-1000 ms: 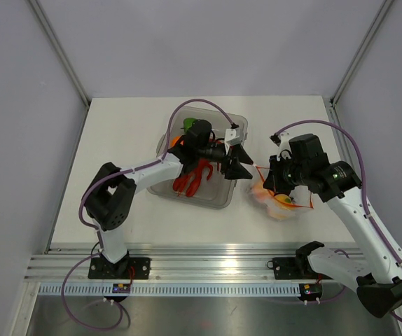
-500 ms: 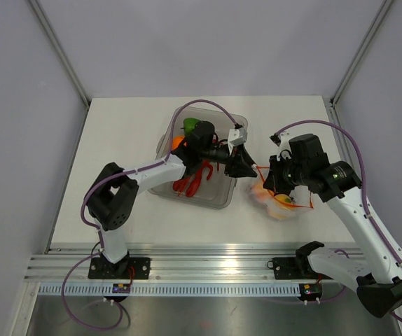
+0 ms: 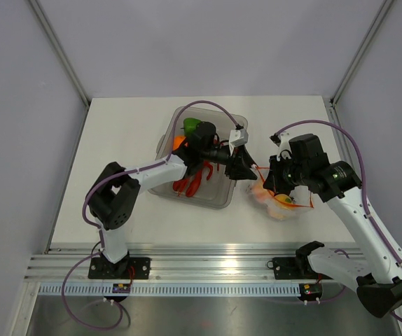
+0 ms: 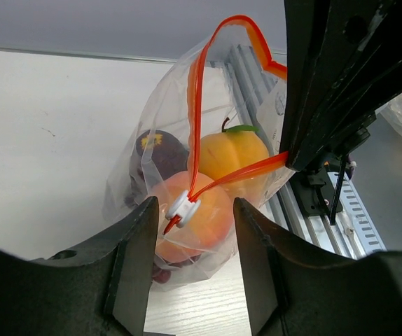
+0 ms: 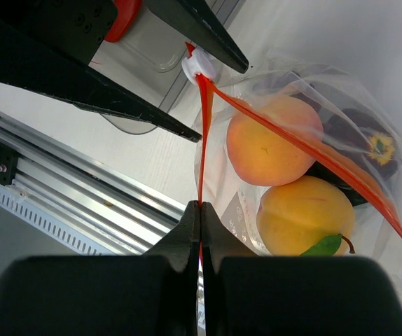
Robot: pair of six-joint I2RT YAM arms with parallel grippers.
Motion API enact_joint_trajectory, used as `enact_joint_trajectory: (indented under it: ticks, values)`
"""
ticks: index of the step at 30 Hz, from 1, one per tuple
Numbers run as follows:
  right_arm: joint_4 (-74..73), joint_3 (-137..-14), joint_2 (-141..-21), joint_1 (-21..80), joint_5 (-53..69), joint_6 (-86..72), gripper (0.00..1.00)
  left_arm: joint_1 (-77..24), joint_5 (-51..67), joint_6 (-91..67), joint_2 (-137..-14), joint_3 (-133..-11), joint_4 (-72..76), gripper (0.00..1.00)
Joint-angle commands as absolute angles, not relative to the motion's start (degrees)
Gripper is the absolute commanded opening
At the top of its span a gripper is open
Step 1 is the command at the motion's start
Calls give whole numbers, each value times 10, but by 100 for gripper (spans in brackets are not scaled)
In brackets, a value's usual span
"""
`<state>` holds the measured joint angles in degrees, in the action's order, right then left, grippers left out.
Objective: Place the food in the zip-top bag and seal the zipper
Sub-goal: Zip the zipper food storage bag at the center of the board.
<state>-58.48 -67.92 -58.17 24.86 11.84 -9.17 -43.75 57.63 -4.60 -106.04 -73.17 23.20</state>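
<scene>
Right gripper (image 5: 201,204) clamped on zipper (image 5: 202,140) of zip-top bag (image 5: 285,70) sitting beside tray (image 3: 218,194), left gripper (image 4: 192,206) jaws spread astride slider (image 4: 181,208); closing off-centre could squirt the slider out, leaving the mouth unsealed.

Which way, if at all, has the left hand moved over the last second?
Yes. The left hand slid slightly right across the right rim of the clear-grey plastic tray, nearer the clear crinkly bag with the red-orange strip.

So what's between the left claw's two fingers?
The little white slider of the red-orange zipper strip on the bag, a peach behind it. The left wrist view shows it.
</scene>
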Motion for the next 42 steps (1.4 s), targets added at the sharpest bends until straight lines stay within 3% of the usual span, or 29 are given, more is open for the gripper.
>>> enact_joint_trajectory:
  ticks: [1, 6, 17, 27, 38, 42]
  values:
    - [-580, -700, -572, 251, 127, -88, 0, -431, 584, -54, -1061, -742, 274, 49]
    - [-580, -699, -572, 252, 127, -88, 0, -428, 591, -92, -1064, -733, 323, 40]
    - [-580, -699, -572, 252, 124, -89, 0, -427, 599, -78, -1074, -733, 294, 45]
    - [-580, -699, -574, 251, 122, -89, 0, -427, 601, -88, -1083, -730, 308, 39]
    - [-579, -701, -572, 251, 118, -91, 0, -420, 621, -89, -1080, -732, 298, 3]
    - [-575, -701, -572, 252, 120, -91, 0, -414, 625, -89, -1071, -731, 291, 7]
